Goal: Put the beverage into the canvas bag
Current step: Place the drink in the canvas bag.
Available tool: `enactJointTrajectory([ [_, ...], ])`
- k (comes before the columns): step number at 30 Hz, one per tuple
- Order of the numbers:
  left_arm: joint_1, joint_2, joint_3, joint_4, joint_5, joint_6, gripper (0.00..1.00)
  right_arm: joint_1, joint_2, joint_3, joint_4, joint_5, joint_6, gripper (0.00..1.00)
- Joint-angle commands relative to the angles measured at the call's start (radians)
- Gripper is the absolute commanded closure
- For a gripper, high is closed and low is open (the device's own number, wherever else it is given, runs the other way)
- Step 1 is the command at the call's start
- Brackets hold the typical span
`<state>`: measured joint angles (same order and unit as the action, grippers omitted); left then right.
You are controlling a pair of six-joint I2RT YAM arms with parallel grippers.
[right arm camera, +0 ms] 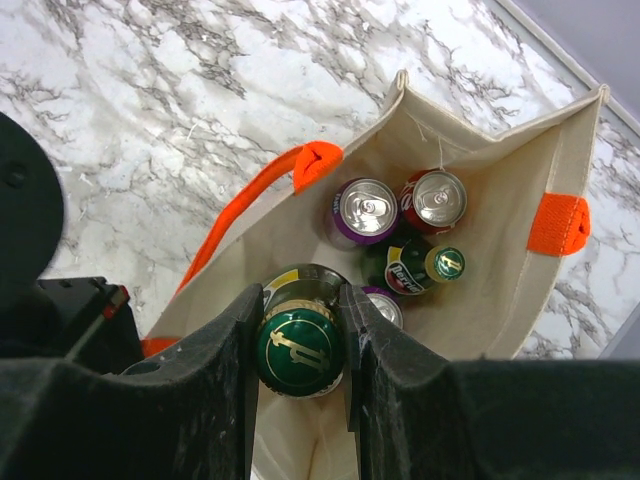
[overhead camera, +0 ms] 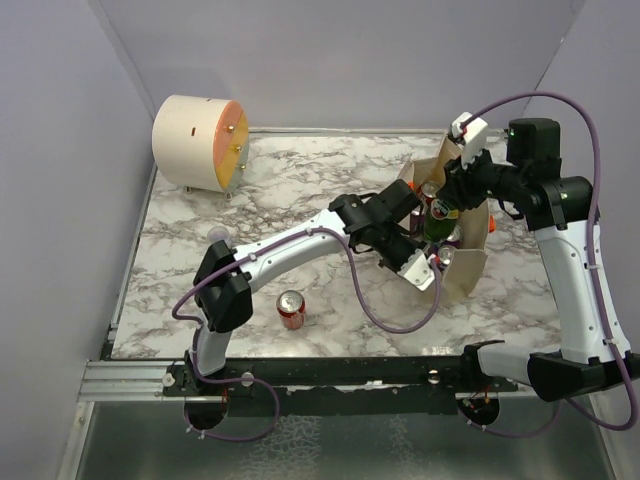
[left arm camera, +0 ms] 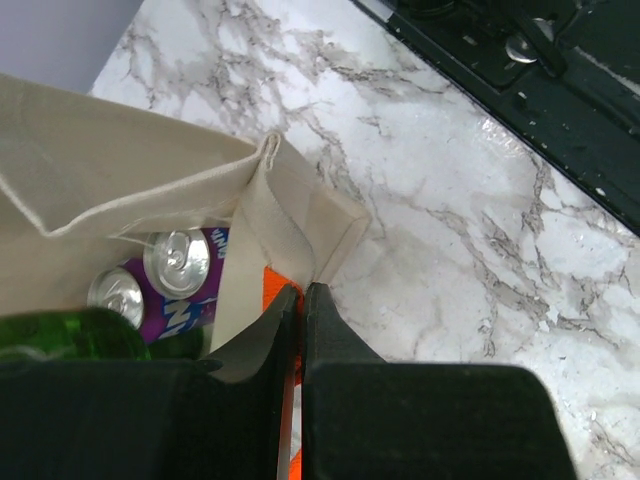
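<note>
The beige canvas bag (overhead camera: 472, 262) stands open at the right of the table, with orange handles (right arm camera: 560, 222). My left gripper (left arm camera: 302, 290) is shut on the bag's near rim, pinching fabric and orange strap (left arm camera: 270, 285) between its fingers. My right gripper (right arm camera: 298, 318) is shut on the neck of the beverage, a green glass bottle (right arm camera: 296, 348) with a green and gold cap, hanging upright in the bag's mouth (overhead camera: 441, 222). Inside the bag lie a purple can (right arm camera: 364, 210), a red can (right arm camera: 434, 200) and a second green bottle (right arm camera: 425, 265).
A red can (overhead camera: 291, 309) stands alone on the marble table near the front edge. A cream cylinder with an orange face (overhead camera: 200, 143) lies at the back left. The dark rail (overhead camera: 330, 372) runs along the near edge.
</note>
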<state>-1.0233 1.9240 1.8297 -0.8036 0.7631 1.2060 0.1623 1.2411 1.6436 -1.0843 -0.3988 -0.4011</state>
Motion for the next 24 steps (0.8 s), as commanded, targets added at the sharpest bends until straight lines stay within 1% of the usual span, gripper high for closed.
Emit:
enactJointTrajectory([
  [1, -0.042, 0.065, 0.046, -0.102, 0.093, 0.012, 1.00, -0.003, -0.038, 0.005, 0.083, -0.057, -0.001, 0.99],
  [8, -0.064, 0.064, 0.052, -0.110, 0.072, 0.008, 1.00, -0.003, -0.048, -0.031, 0.095, -0.048, -0.028, 0.98],
  [14, -0.068, 0.058, 0.055, -0.089, 0.046, -0.005, 1.00, -0.003, -0.072, -0.106, 0.116, -0.054, -0.029, 0.99],
  [19, -0.072, 0.058, 0.066, -0.039, 0.046, -0.064, 1.00, -0.003, -0.078, -0.165, 0.143, -0.066, -0.027, 0.99],
  [24, -0.074, 0.053, 0.083, -0.034, 0.044, -0.095, 1.00, -0.003, -0.091, -0.242, 0.209, -0.083, -0.026, 0.99],
])
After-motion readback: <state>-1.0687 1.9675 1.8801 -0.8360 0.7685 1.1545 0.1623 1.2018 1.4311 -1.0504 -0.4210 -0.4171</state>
